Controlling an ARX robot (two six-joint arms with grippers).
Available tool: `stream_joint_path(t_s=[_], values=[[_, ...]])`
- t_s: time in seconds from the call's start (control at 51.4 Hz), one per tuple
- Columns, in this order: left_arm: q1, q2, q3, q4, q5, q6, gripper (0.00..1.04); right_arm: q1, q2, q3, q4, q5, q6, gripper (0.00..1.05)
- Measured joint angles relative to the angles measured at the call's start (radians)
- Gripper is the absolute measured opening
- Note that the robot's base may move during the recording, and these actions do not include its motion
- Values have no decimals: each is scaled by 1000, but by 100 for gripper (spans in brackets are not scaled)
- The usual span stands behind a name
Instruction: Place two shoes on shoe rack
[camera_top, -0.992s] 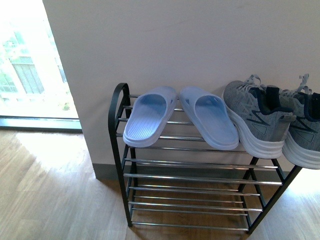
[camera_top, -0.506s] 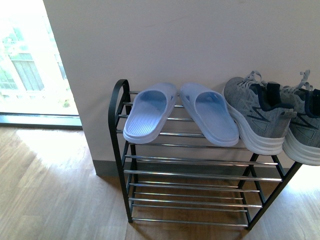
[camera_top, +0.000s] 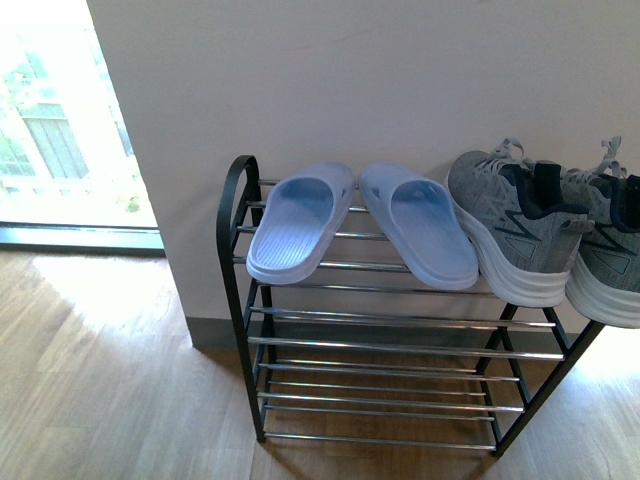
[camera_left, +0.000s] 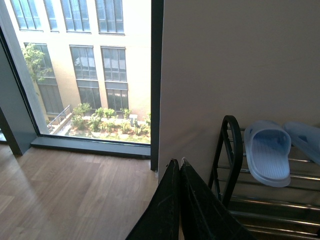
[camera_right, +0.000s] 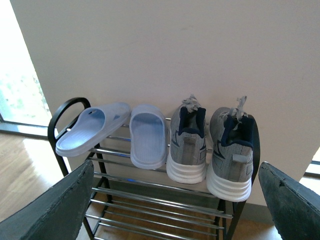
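Right gripper (camera_right: 175, 200) hangs wide open, holding nothing; left gripper (camera_left: 179, 165) has its fingers pressed together, empty. Both grey sneakers (camera_right: 210, 145) sit side by side on the shoe rack (camera_top: 400, 345) top tier, at three o'clock of two blue slippers (camera_top: 360, 235).

The 2 shoes (camera_right: 209, 147), grey knit sneakers with white soles and navy collars, stand side by side on the top tier of the shoe rack (camera_top: 400, 345), heels outward, toes toward the wall. The shoe rack has black uprights and chrome bars.
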Motion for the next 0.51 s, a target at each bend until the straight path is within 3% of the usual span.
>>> stream_joint_path(t_s=[0.078, 0.175, 0.409, 0.506], values=[[0, -19, 0, -20, 0, 0, 1, 0, 0, 0, 0, 0, 0, 96], [0, -152, 0, -181, 0, 0, 1, 0, 0, 0, 0, 0, 0, 96], [-1, -174, 0, -192, 0, 0, 2, 0, 0, 0, 0, 0, 0, 96], [-1, -174, 0, -192, 0, 0, 19, 0, 0, 0, 0, 0, 0, 96]])
